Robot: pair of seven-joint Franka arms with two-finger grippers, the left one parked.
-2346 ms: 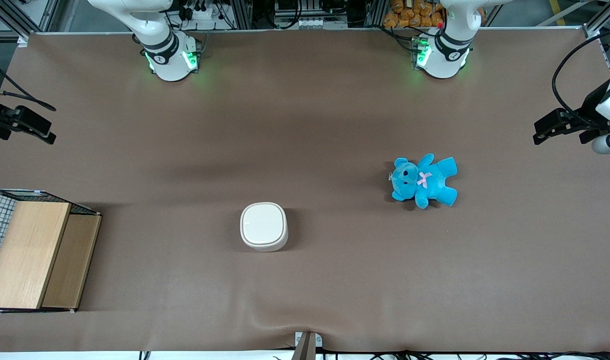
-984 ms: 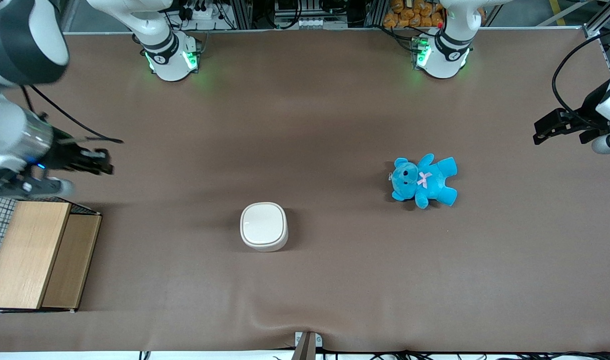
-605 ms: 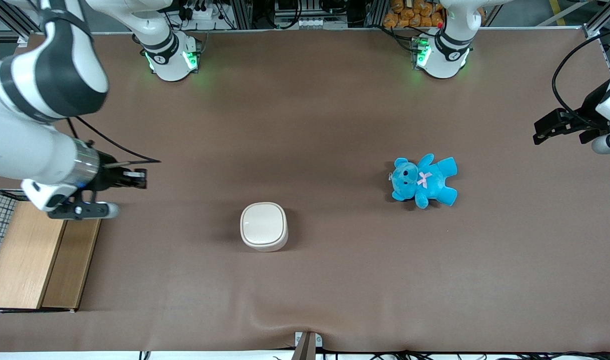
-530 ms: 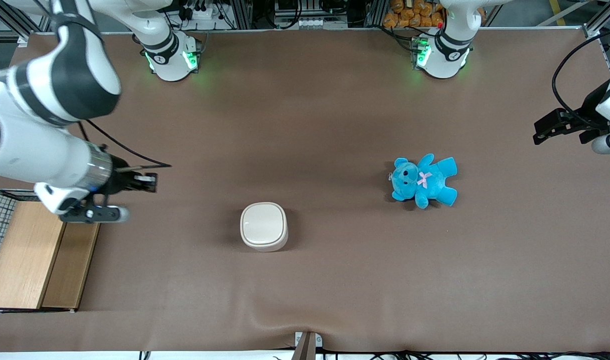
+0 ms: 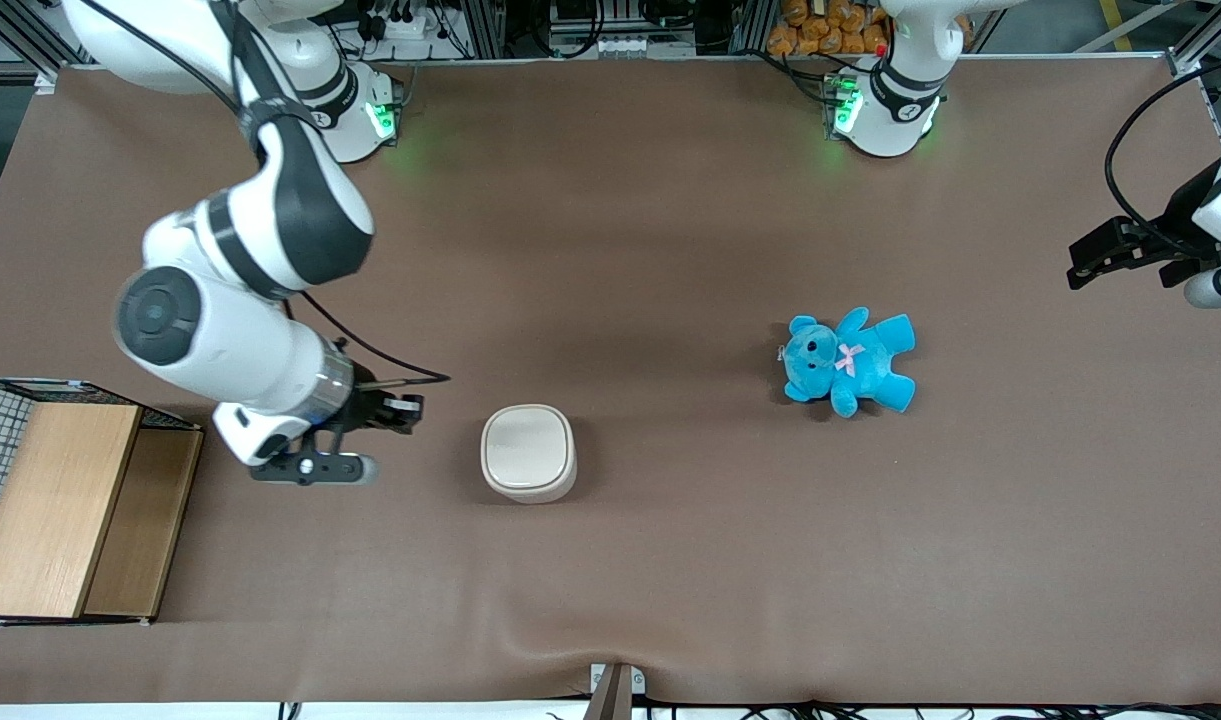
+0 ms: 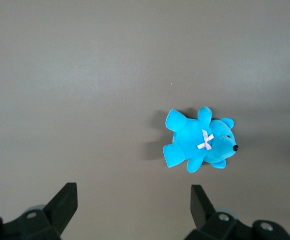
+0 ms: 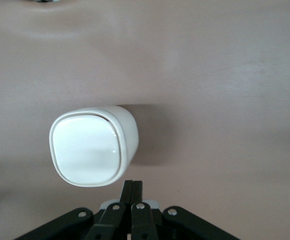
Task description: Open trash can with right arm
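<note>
no text, label, brand, number or sign can be read on anything here.

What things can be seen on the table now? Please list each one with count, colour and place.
trash can: one, cream-white, lid closed, middle of the table.
teddy: one, bright blue with a pink bow, lying toward the parked arm's end.
wooden box: one, light wood with wire mesh, at the working arm's end.
table: one, brown cover.
right arm: one, white with black bands, reaching over the table.
gripper: one, black, fingers shut, beside the trash can, not touching it.
</note>
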